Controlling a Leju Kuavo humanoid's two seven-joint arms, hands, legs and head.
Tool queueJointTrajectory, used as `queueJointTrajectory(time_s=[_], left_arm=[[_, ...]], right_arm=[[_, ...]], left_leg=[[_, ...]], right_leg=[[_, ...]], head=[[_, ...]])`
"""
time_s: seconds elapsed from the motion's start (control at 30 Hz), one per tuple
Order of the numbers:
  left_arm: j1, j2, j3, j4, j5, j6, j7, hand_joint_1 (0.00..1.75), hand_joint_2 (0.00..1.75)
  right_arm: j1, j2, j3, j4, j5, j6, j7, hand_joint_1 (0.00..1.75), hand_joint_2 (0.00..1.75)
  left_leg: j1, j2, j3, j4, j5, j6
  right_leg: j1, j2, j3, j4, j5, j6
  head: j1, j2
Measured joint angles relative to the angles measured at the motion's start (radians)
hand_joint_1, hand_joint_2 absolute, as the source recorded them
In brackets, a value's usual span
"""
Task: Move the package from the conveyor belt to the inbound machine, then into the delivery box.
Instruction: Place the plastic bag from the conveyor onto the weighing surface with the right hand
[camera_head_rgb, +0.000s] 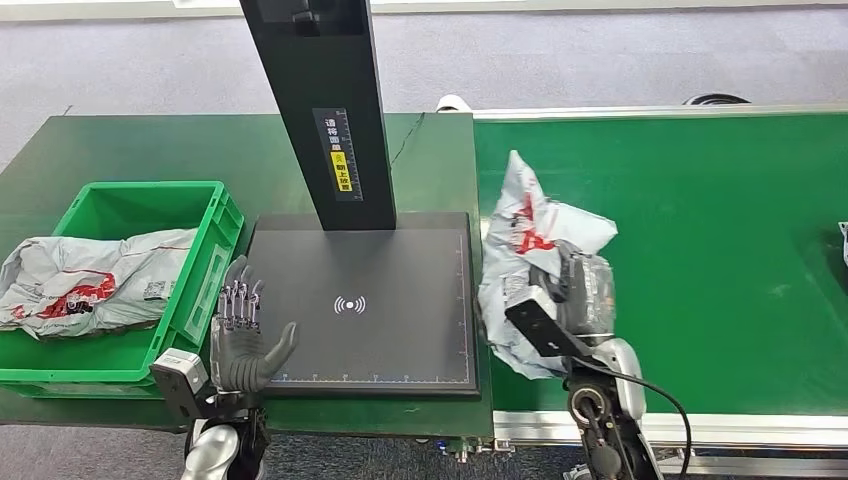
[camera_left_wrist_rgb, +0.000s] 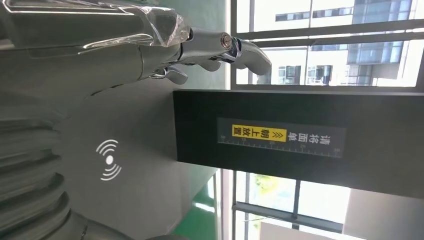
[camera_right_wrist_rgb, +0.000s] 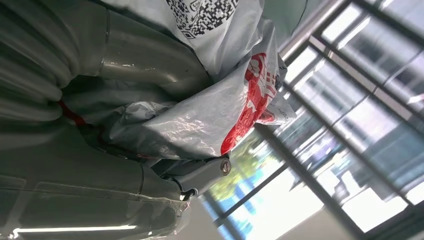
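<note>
Grey crinkled package (camera_head_rgb: 530, 262) sits in the grip of our right hand (camera_head_rgb: 575, 290) on the conveyor belt (camera_head_rgb: 700, 250), just right of the inbound machine (camera_head_rgb: 370, 300); its long axis runs away from us. Our left hand (camera_head_rgb: 243, 335) rests released, fingers apart, at the machine's left edge.

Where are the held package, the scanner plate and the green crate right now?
package (camera_head_rgb: 520, 235): head view, on its crumpled grey upper part with red print.
scanner plate (camera_head_rgb: 400, 330): head view, on bare black surface.
green crate (camera_head_rgb: 205, 265): head view, on its right wall.
</note>
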Motion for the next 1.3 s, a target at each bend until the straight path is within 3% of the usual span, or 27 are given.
queueJointTrajectory(time_s=[0.23,0.63,0.9,1.3], left_arm=[[-0.020,0.006,-0.014,0.005,0.010,0.019,-0.006,0.00,1.75],[-0.080,0.018,-0.055,0.075,0.037,0.029,-0.038,0.00,1.75],[-0.098,0.024,-0.075,0.119,0.040,0.032,-0.048,0.00,1.75],[-0.100,0.028,-0.083,0.140,0.041,0.032,-0.052,0.00,1.75]], right_arm=[[-0.109,0.017,0.228,0.156,0.067,0.113,0.021,1.75,1.75],[-0.239,0.073,0.499,0.413,0.063,0.179,-0.079,1.75,1.75],[-0.281,0.096,0.566,0.498,0.051,0.169,-0.090,1.75,1.75],[-0.295,0.102,0.583,0.532,0.051,0.166,-0.090,1.75,1.75]], left_leg=[[0.000,0.000,0.000,0.000,0.000,0.000],[0.000,0.000,0.000,0.000,0.000,0.000],[0.000,0.000,0.000,0.000,0.000,0.000],[0.000,0.000,0.001,0.000,0.000,0.000]], right_leg=[[0.000,0.000,0.000,0.000,0.000,0.000],[0.000,0.000,0.000,0.000,0.000,0.000],[0.000,0.000,0.000,0.000,0.000,0.000],[0.000,0.000,0.000,0.000,0.000,0.000]], head=[[0.000,0.000],[0.000,0.000],[0.000,0.000],[0.000,0.000]])
